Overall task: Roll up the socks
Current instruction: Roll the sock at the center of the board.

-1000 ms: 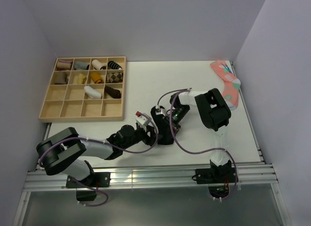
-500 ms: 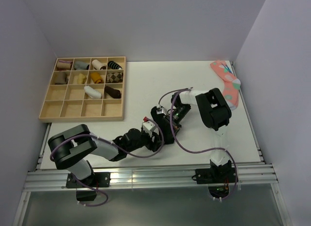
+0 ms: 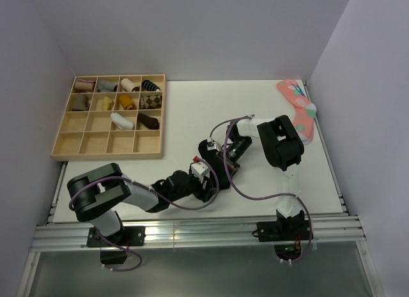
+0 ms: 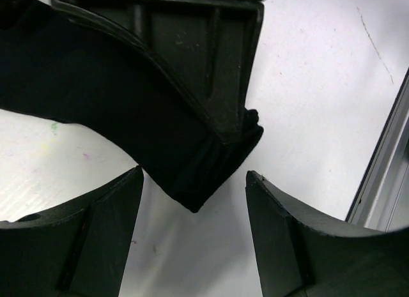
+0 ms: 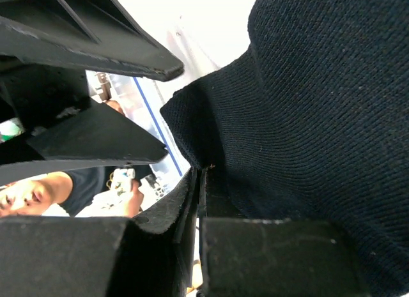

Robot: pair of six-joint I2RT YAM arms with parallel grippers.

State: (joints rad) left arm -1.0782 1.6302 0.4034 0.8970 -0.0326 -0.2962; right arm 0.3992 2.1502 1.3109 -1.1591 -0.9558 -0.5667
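A plain black sock (image 3: 217,174) lies at the table's middle front between both grippers. My right gripper (image 5: 199,175) is shut on an edge of the sock (image 5: 319,118), whose knit fills that view. In the left wrist view the right gripper's fingers (image 4: 192,48) pinch the sock (image 4: 128,99) from above. My left gripper (image 4: 193,175) is open, and a corner of the sock hangs between its jaws without touching either. In the top view the left gripper (image 3: 206,181) sits just in front of the right gripper (image 3: 212,154).
A wooden compartment tray (image 3: 83,144) with several rolled socks stands at the back left. A coral-pink spotted sock (image 3: 300,115) lies at the back right by the wall. The table's metal front rail (image 4: 383,175) runs close on the left gripper's right.
My left arm has swung right and toward the table's front, bringing its open gripper up to the sock's near corner. The right gripper has kept its hold in place.
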